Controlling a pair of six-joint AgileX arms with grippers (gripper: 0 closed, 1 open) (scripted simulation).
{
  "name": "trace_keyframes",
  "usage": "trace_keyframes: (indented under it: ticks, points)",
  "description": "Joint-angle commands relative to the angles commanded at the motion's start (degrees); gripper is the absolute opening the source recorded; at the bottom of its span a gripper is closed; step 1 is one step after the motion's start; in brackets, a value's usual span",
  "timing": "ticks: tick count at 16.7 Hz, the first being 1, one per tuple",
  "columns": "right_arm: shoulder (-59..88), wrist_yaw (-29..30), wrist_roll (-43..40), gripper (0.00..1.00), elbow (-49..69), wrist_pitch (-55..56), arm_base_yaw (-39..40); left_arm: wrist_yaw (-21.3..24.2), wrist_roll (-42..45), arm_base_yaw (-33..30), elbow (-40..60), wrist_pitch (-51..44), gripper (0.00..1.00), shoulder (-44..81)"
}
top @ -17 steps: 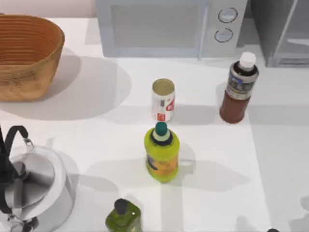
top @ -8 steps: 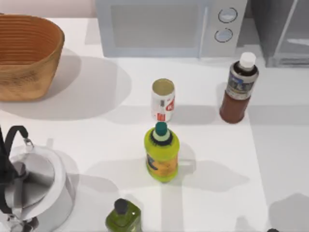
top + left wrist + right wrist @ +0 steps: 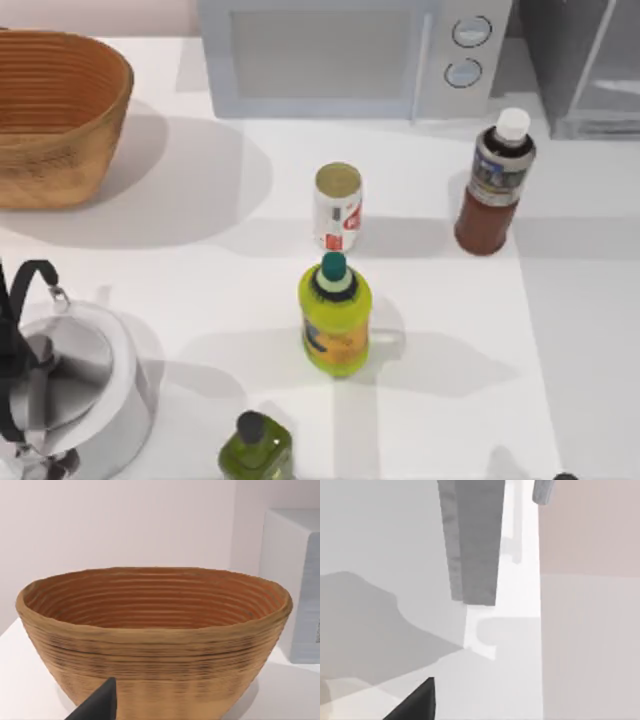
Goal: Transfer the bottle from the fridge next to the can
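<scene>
Standing on the white tabletop (image 3: 180,250), the tall reddish-brown bottle (image 3: 493,185) waits at three o'clock from the small white can (image 3: 338,207), well apart.
A sideways bump could tip it; I cannot tell either pincer's state.

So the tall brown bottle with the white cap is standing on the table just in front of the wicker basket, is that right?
Not quite. The brown bottle does stand upright on the table, but in front of the fridge at the right, beside the microwave. The wicker basket sits far off at the left. The top view shows this.
</scene>
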Motion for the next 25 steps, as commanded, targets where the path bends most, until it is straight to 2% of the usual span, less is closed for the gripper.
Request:
trace_keyframes:
  ticks: [3,9,13,17,25]
  points:
    - [4.97,-2.00,-3.71,1.00,1.58,-0.56,-3.90,0.00,0.00,0.00,0.00,0.00,1.00,0.00]
    - [5.32,-2.11,-3.90,1.00,1.58,-0.49,-3.97,0.00,0.00,0.00,0.00,0.00,1.00,0.00]
    - [5.66,-1.35,2.01,1.00,1.51,5.04,0.25,0.00,0.00,0.00,0.00,0.00,1.00,0.00]
    - [6.15,1.05,17.51,1.00,1.27,17.96,10.01,0.00,0.00,0.00,0.00,0.00,1.00,0.00]
    - [6.78,7.45,60.63,1.00,0.36,52.02,34.95,0.00,0.00,0.00,0.00,0.00,1.00,0.00]
